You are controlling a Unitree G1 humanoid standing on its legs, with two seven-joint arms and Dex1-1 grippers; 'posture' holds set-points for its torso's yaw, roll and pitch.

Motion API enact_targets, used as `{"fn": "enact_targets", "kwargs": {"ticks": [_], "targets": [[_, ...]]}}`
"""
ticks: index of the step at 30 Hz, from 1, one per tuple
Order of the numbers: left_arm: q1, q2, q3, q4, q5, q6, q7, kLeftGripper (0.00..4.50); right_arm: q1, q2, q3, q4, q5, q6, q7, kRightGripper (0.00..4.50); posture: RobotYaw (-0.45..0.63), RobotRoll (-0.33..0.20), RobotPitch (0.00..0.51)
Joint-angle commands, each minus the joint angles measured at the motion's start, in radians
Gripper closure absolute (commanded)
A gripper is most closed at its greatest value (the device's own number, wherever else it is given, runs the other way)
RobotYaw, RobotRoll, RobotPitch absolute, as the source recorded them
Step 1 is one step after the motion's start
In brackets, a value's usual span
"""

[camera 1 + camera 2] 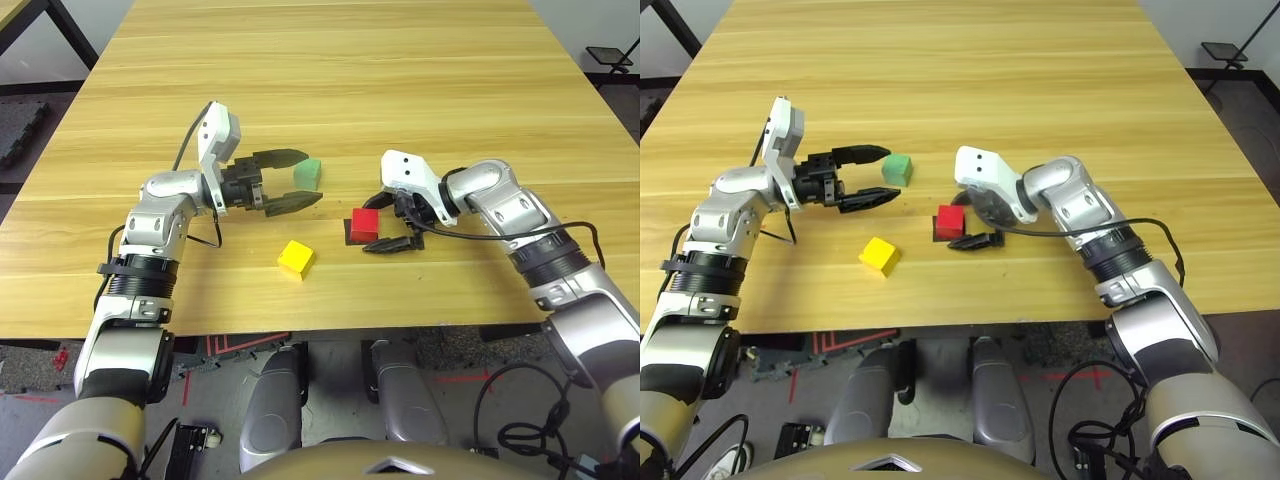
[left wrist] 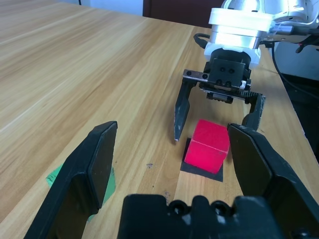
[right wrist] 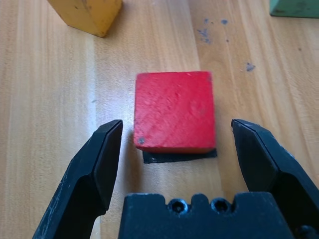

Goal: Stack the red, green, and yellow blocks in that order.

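we had the small bright red cube (image 1: 364, 224) on the flat black square patch (image 1: 942, 236), which it mostly hid. our right gripper (image 3: 177, 124) stood wide, its fingers either side of the red cube, touching neither face. our left gripper (image 1: 302, 178) was spread too, empty, near the small muted green cube (image 1: 897, 170); one finger partly covered that cube in the left wrist view. the small bright yellow cube (image 1: 296, 259) sat on the pale wooden table (image 1: 330, 90), cut off in the right wrist view.
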Motion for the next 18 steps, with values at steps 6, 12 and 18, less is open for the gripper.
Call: {"fn": "enact_targets", "kwargs": {"ticks": [6, 12, 18], "targets": [[-0.009, 0.006, 0.002, 0.038, 0.008, -0.012, -0.013, 0.00, -0.097, -0.033, -0.054, 0.020, 0.019, 0.000, 0.053, 0.03, 0.34, -0.071, 0.189], [-0.068, 0.023, -0.019, 0.239, 0.111, -0.110, 0.041, 0.00, -0.126, -0.059, -0.096, 0.018, 0.034, 0.050, 0.068, 0.03, 0.32, -0.072, 0.183], [-0.187, 0.020, -0.026, 0.468, 0.234, -0.217, 0.159, 0.00, -0.120, -0.075, -0.124, 0.008, 0.039, 0.095, 0.048, 0.03, 0.29, -0.068, 0.175]]}}
